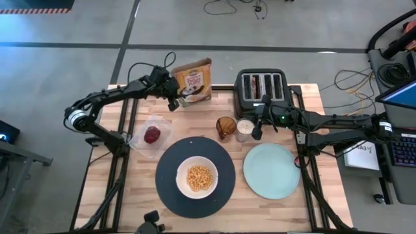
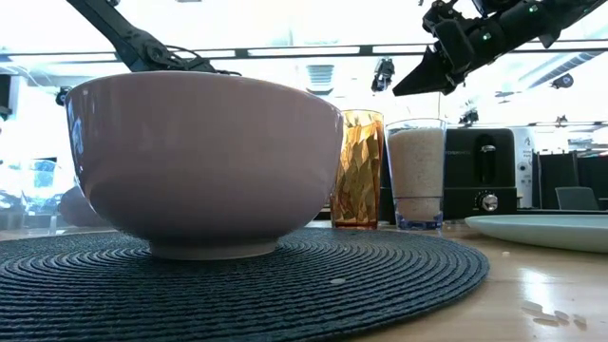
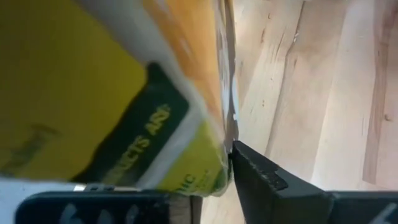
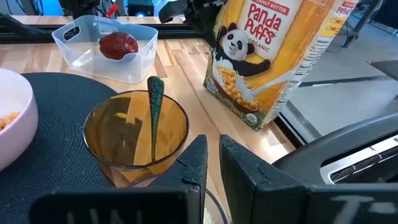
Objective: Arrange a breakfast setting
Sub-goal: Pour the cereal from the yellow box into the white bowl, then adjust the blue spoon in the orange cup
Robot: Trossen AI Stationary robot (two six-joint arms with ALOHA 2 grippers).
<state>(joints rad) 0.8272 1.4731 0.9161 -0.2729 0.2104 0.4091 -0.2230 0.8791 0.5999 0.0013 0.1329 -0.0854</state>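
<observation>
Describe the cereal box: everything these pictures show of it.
The cereal box is yellow-orange cardboard printed with a panda, a bowl of puffs and the words "Panda Puffs". Its top flaps look open. It stands near the table's far edge, left of the black toaster, leaning a little. The left gripper is opening at its side, fingers letting go of the box. Nothing else touches it except the table beneath.

L gripper (image 1: 174,95) releases cereal box (image 1: 194,80); R gripper (image 1: 259,130) over milk glass (image 1: 244,128).
</observation>
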